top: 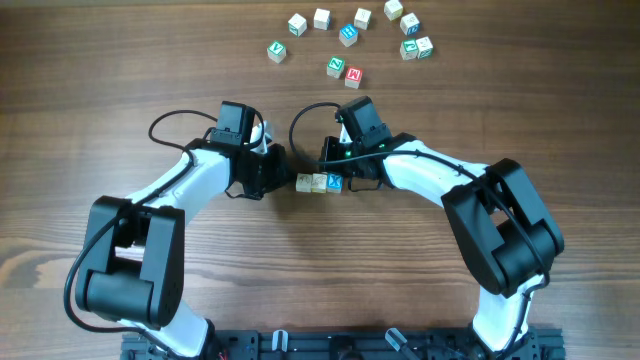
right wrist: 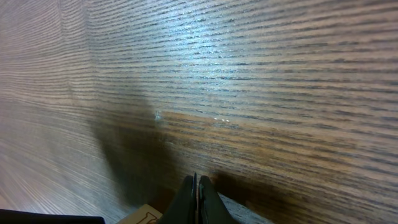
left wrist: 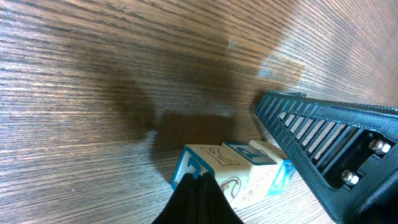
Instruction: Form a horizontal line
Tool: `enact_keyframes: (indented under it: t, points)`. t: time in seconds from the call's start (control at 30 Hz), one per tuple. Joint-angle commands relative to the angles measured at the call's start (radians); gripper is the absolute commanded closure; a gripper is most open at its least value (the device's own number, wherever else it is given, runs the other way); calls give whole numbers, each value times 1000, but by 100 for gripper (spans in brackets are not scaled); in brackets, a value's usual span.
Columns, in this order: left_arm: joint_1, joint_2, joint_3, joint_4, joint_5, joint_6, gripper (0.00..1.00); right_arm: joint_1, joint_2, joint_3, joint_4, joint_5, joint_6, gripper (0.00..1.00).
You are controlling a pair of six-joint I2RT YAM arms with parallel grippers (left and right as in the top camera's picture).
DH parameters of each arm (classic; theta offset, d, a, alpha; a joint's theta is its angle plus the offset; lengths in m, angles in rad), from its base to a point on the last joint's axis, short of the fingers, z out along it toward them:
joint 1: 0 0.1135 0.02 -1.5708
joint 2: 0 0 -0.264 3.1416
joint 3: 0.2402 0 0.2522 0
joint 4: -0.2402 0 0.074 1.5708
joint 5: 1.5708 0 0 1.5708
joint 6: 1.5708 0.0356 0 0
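Table (top: 90, 110) is bare wood, so I figure any shoved cube slides freely. Left arm (top: 170, 200) and right arm (top: 440, 180) both crowd the table's middle, and the heads could bump if either one presses inward. Left gripper (top: 284, 181) and right gripper (top: 349, 181) are both pressed together, pinching nothing, one at each end of the three-cube row (top: 319, 183) at table centre. A squeeze from both ends could buckle the row or pop out the middle cube. A sloppy retreat could drag an end cube askew. Loose cubes (top: 350, 40) sit well apart near the far edge, so low risk there.

Hidden: I can't confirm that either set of fingertips actually touches an end cube. Right wrist view shows only a cube sliver at its bottom edge. Most cube faces are unreadable.
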Motion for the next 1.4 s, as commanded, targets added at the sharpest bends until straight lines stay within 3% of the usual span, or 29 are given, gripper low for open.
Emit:
enact_keyframes:
  t: [0.0, 1.37]
  points:
    - [-2, 8, -13, 4, 8, -6, 96, -3, -5, 10, -1, 1, 11, 96]
    - [-2, 8, -13, 3, 4, -6, 96, -3, -5, 10, 2, -48, 11, 96]
